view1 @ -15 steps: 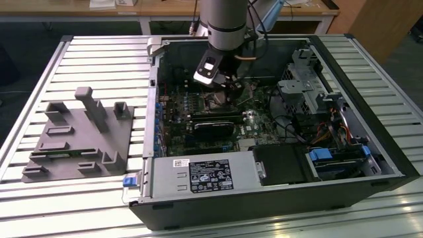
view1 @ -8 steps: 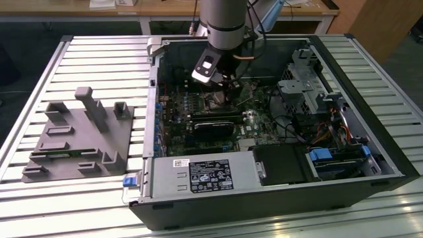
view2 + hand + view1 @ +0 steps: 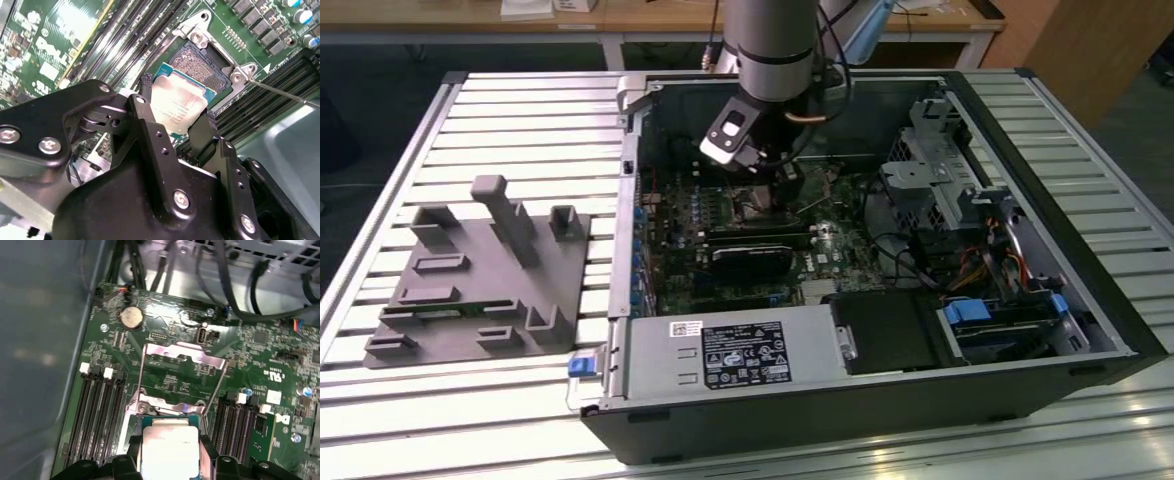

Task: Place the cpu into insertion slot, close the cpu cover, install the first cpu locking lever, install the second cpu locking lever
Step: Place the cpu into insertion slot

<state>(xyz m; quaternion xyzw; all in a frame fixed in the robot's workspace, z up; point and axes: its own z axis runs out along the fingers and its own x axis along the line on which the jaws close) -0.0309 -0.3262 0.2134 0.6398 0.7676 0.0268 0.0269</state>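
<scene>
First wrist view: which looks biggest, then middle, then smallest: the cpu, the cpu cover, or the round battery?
1. cpu cover
2. cpu, though it is nearer the camera, so this is unsure
3. round battery, clearly smallest

The cpu (image 3: 175,107) (image 3: 170,450): small flat square chip, silvery-grey metal top, green rim. Gripped by two opposite edges in the black gripper (image 3: 178,99), level with the board or nearly so. It hangs partly over the insertion slot, not seated.

The insertion slot (image 3: 202,67): square socket, dark centre with a fine contact grid, silvery brackets at its corners. Its far half is uncovered.

The cpu cover (image 3: 182,357): thin silvery frame plate, swung open beyond the slot; green board shows through its window.

Locking levers (image 3: 141,367) (image 3: 218,385): two thin metal rods, unlatched, flanking the cover.
</scene>
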